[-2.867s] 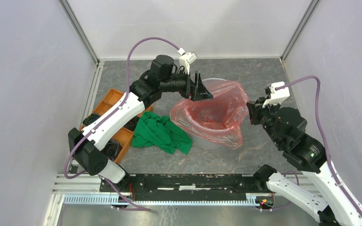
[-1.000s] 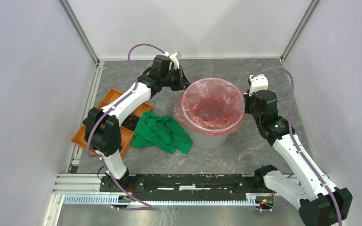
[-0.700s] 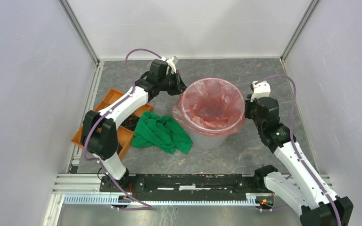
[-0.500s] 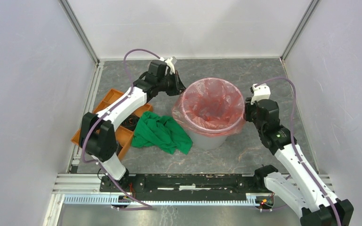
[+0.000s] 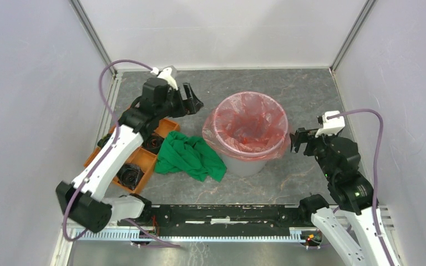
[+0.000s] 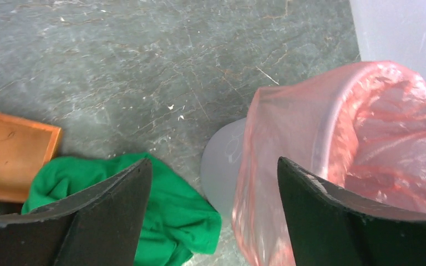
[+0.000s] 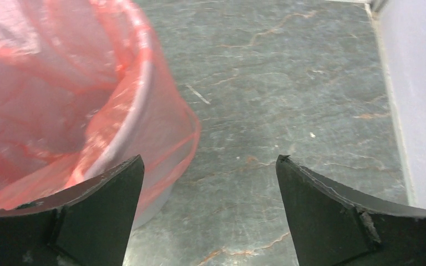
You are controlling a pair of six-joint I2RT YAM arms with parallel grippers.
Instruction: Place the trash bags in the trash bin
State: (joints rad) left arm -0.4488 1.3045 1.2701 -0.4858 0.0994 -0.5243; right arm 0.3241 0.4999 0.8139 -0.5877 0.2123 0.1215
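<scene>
Red-pink translucent plastic film bag [image 5: 249,119], lining the round grey-white plastic bin [image 5: 244,165] and cuffed over its rim; my left claw [image 6: 213,162] and right claw [image 7: 209,158] spread, empty, flanking it; lining seemingly complete; next: move both claws back in to the bag's rim.

No text, label, brand, number or sign can be read on anything here.

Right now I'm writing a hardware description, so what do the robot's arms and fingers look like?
The left arm and right arm have white shells with black joints. A purple cable runs to a white camera block on each wrist. The fingers are flat, matte black wedges.
</scene>
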